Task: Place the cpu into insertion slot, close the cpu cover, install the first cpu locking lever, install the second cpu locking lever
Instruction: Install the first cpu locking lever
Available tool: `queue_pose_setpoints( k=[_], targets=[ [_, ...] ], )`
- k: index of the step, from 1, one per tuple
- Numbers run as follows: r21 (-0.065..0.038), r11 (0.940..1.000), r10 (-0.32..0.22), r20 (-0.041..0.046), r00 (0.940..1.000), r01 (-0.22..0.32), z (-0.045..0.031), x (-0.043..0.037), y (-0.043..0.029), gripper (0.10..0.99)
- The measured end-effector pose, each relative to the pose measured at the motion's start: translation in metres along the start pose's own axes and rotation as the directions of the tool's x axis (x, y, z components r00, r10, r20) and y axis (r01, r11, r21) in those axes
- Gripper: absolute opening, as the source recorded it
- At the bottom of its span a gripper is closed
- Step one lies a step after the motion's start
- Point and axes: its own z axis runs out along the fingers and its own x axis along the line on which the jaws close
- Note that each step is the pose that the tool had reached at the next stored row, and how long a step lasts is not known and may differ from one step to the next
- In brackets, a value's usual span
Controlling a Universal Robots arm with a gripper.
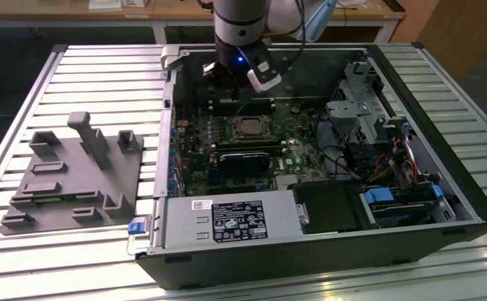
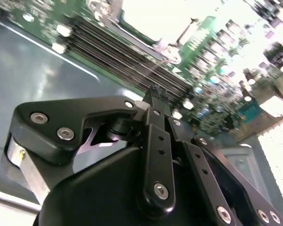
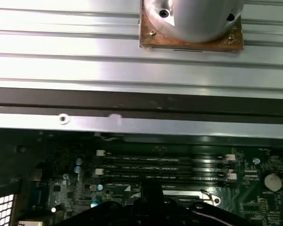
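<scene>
An open desktop computer case (image 1: 411, 188) lies on its side on a slatted metal table (image 1: 101, 69). On its green motherboard (image 1: 302, 157) sits the insertion slot (image 1: 231, 119), a square socket with a metal rim. The cpu (image 1: 248, 129) lies flat inside it, its silvery-tan top facing up. A thin metal frame, seemingly the cpu cover (image 1: 265, 133), appears to lie down around the chip; whether it is latched cannot be told.

The gripper (image 1: 233, 94) hangs just beyond the insertion slot, on the side farther from the exterior camera. It is low over a bank of long black memory slots (image 3: 165, 167) that run parallel to that edge of the insertion slot.

In the second wrist view its fingertips (image 2: 153, 96) are pressed together. A thin silvery rod (image 2: 164, 70), perhaps a locking lever, runs from the tips toward the insertion slot. Whether the tips pinch it cannot be told.
</scene>
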Motion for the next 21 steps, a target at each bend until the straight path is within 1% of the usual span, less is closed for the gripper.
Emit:
queue_pose_setpoints(
  k=[2, 4, 10, 11, 12, 15, 16, 17, 21],
  targets=[
    [0.0, 1.0, 0.0, 0.0001, 1.0, 0.0, 0.0002, -0.0072, 0.0, 0.106],
    [0.0, 1.0, 0.0, 0.0, 1.0, 0.0, 0.0003, -0.0119, -0.0001, 0.106],
    [0.002, 1.0, 0.0, 0.0007, 1.0, 0.0, 0.0003, -0.0127, -0.0001, 0.106],
    [0.003, 1.0, -0.001, 0.0048, 1.0, 0.001, 0.0005, -0.0126, -0.0001, 0.106],
    [0.008, 1.0, -0.004, 0.0132, 0.9999, 0.004, 0.0007, -0.0125, -0.0001, 0.106],
    [0.027, 0.9996, -0.012, 0.0438, 0.999, 0.011, 0.0013, -0.0121, -0.0003, 0.106],
    [0.031, 0.9994, -0.015, 0.0524, 0.9985, 0.013, 0.0017, -0.0121, -0.0004, 0.106],
    [0.033, 0.9994, -0.017, 0.0593, 0.9981, 0.015, 0.0023, -0.0121, -0.0006, 0.106],
    [0.034, 0.9993, -0.021, 0.0742, 0.997, 0.018, 0.0063, -0.012, -0.0016, 0.106]
  ],
)
